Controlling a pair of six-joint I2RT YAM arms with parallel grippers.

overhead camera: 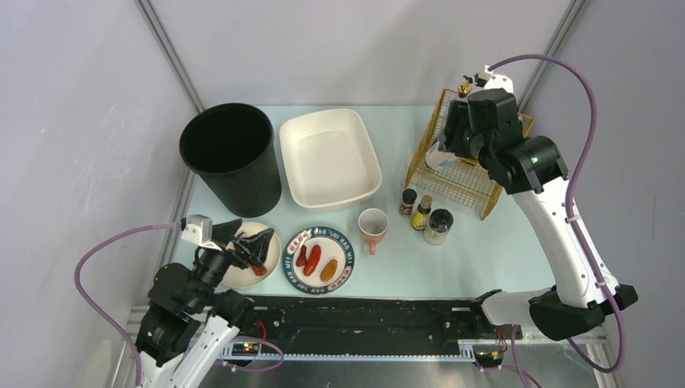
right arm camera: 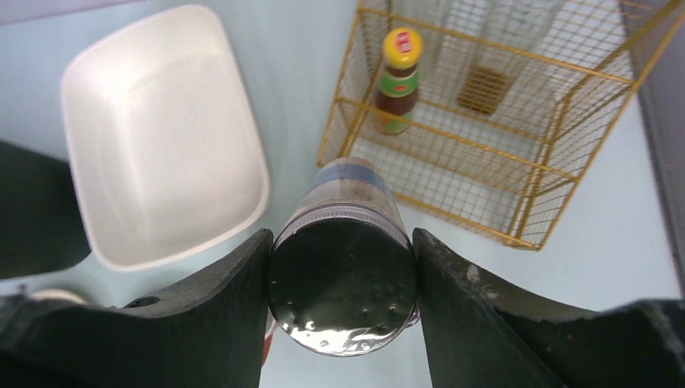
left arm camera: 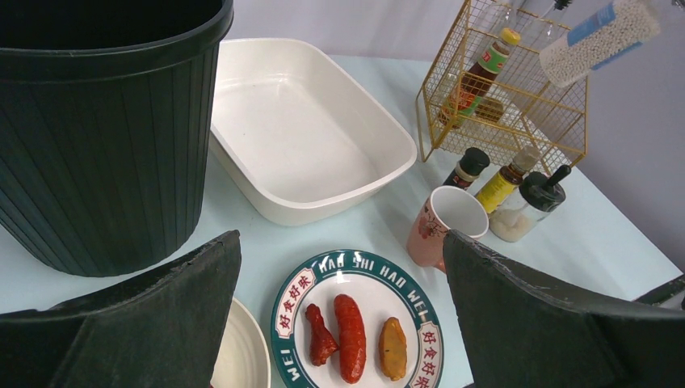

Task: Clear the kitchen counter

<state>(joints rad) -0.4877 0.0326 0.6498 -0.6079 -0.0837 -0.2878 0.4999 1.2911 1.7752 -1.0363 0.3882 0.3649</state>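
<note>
Left gripper (overhead camera: 252,249) sits low left in the top view, hovering over a white dish (overhead camera: 273,257). Counter (overhead camera: 501,242) fills the middle, pale green, carrying a bin (overhead camera: 230,153), a tub (overhead camera: 329,158), a food plate (overhead camera: 349,260), a mug (overhead camera: 372,228) and three bottles (overhead camera: 424,214). Upper right, right gripper (overhead camera: 446,149) hangs over the rack (overhead camera: 452,182).

Over to the left wrist: left gripper (left arm camera: 341,246) is spread wide with nothing between the fingers. The plate (left arm camera: 355,263) is at bottom centre and the mug (left arm camera: 444,222) is to its right.

Right wrist now: right gripper (right arm camera: 343,271) is pinching a jar (right arm camera: 347,194) across its body, pads on both sides. The rack (right arm camera: 476,133) is ahead, with one sauce bottle (right arm camera: 397,81) standing inside.

Counter itself looks hard, flat and slick. It offers nothing to grab, and things would likely slide on it, so I'd lift them rather than push. Jar seems to be smooth glass, perhaps fragile, so mid-body looks the sensible hold.
</note>
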